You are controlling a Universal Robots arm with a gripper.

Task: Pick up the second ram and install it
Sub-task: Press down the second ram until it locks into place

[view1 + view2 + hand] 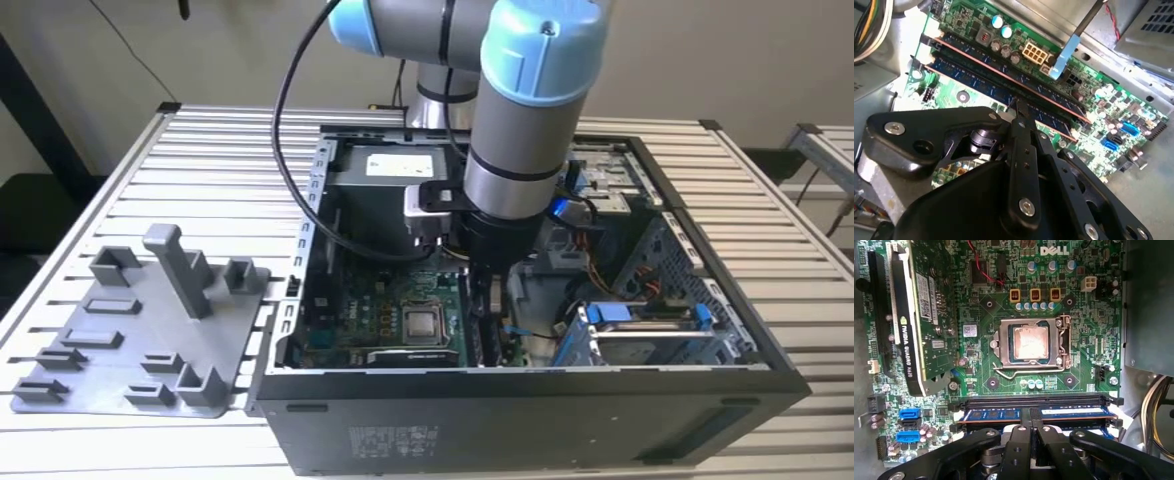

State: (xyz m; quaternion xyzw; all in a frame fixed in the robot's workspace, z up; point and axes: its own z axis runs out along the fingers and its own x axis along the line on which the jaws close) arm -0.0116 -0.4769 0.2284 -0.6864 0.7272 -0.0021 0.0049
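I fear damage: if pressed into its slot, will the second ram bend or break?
Probably stiff: the second ram is a flat board standing on edge beneath the gripper. Likely fragile under uneven force: it is thin, with bare chips.

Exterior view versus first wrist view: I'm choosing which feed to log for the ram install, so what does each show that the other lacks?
The exterior view alone takes in the grey fixture tray on the slatted table, the arm and the whole computer case. The first wrist view alone gives the gripper pressed on the second ram in its slot. Both share the motherboard and its processor.
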